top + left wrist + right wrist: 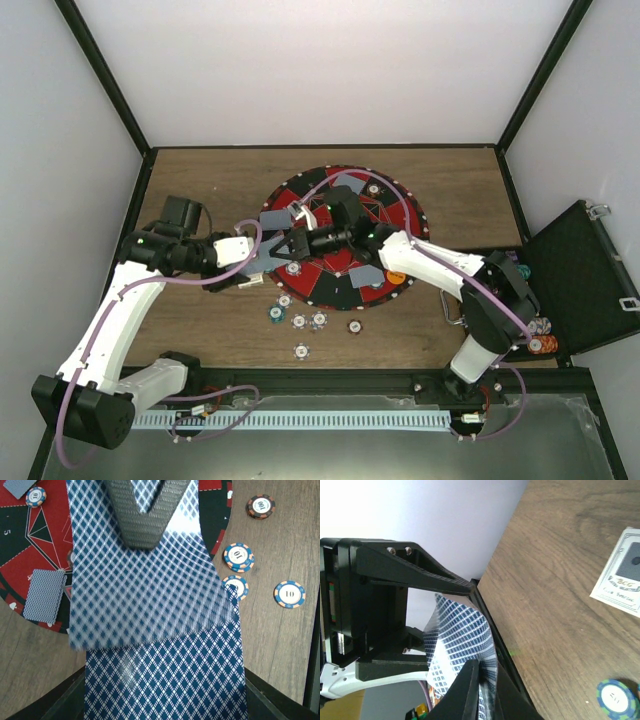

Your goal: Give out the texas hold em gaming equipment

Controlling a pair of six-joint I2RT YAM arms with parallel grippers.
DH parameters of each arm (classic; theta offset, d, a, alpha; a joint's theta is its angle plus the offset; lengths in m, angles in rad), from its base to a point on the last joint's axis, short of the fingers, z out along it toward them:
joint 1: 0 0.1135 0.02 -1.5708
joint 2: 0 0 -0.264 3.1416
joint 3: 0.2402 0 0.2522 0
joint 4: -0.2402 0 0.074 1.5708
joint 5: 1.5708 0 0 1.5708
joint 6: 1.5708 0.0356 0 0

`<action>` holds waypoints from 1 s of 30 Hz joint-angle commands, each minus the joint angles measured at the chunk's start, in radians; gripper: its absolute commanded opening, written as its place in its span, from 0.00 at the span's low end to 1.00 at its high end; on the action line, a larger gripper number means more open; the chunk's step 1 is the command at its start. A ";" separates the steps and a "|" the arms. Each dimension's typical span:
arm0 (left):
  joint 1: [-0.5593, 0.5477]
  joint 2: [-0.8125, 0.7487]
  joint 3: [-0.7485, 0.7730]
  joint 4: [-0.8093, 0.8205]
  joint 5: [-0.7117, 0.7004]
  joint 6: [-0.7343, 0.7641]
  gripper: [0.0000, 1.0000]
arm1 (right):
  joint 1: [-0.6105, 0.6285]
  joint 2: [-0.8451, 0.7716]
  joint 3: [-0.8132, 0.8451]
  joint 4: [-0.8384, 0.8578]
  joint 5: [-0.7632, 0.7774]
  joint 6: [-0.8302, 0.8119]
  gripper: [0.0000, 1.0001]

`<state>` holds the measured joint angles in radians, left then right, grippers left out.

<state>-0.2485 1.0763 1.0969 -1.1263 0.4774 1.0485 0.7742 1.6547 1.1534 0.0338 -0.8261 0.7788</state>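
Two grippers meeting at left edge of mat [395, 205]. Left gripper [258, 266] clenching deck [165, 680]. Right gripper [287, 247] pinching top card [145, 595], card sitting skewed across deck. Loose chips [299, 321] lying on table [210, 320] just beside mat. Case [580, 280] standing open far right.

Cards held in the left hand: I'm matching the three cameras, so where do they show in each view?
Top external: cards left of centre, at the near-left edge of the mat.
Left wrist: cards fill the middle, from top to bottom.
Right wrist: cards lower centre-left, curved and with their patterned backs showing.
Shared landmark: the wooden table, which shows in all three views.
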 commanded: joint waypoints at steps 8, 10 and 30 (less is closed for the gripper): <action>0.002 -0.010 -0.003 0.053 0.037 0.013 0.04 | -0.217 -0.084 -0.029 -0.145 -0.010 -0.073 0.01; 0.002 -0.010 -0.002 0.052 0.035 0.011 0.04 | -0.288 -0.071 -0.007 -0.178 -0.011 -0.104 0.01; 0.002 -0.005 0.022 0.001 0.035 0.006 0.04 | -0.567 0.839 1.049 -0.551 0.207 -0.267 0.05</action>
<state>-0.2485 1.0760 1.0969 -1.1091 0.4911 1.0489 0.2073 2.4256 2.0552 -0.4232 -0.6636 0.5323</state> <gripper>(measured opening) 0.636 0.030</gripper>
